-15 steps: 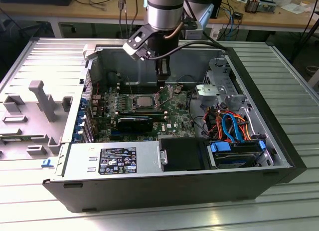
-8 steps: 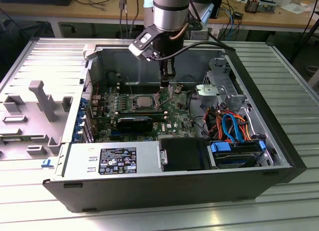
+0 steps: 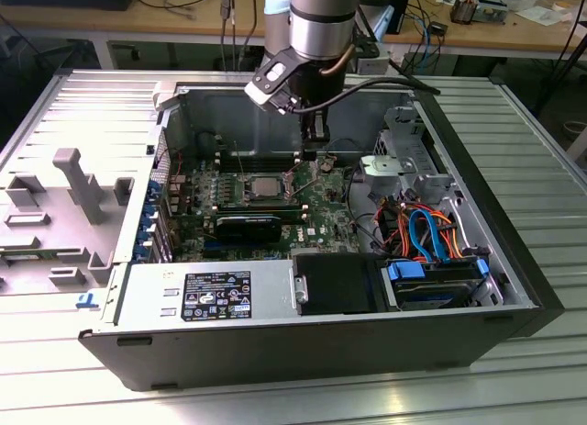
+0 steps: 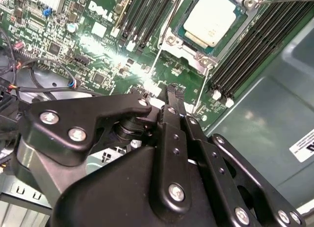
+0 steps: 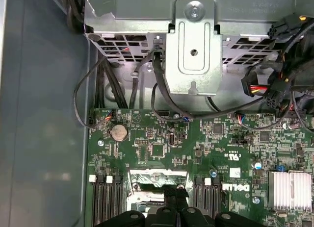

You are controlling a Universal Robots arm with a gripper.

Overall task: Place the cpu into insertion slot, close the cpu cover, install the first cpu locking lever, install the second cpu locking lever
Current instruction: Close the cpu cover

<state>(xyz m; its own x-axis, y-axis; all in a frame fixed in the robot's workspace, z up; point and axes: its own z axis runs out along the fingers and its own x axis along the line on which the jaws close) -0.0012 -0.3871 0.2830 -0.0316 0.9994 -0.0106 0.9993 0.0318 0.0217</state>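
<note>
One cpu [image 4: 212, 17] lies seated in the one insertion slot [image 4: 189, 53] of the motherboard [image 4: 98, 40] inside one open computer case [image 3: 275, 352]. One tool [image 4: 172, 92], pressed together and gripping nothing, hovers just beside that slot.

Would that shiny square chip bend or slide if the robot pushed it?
Probably neither. The cpu has a flat metal top, so it likely stays stiff. A metal frame rims it, so sideways pushes probably won't slide it. It looks thin, so likely light.
</note>
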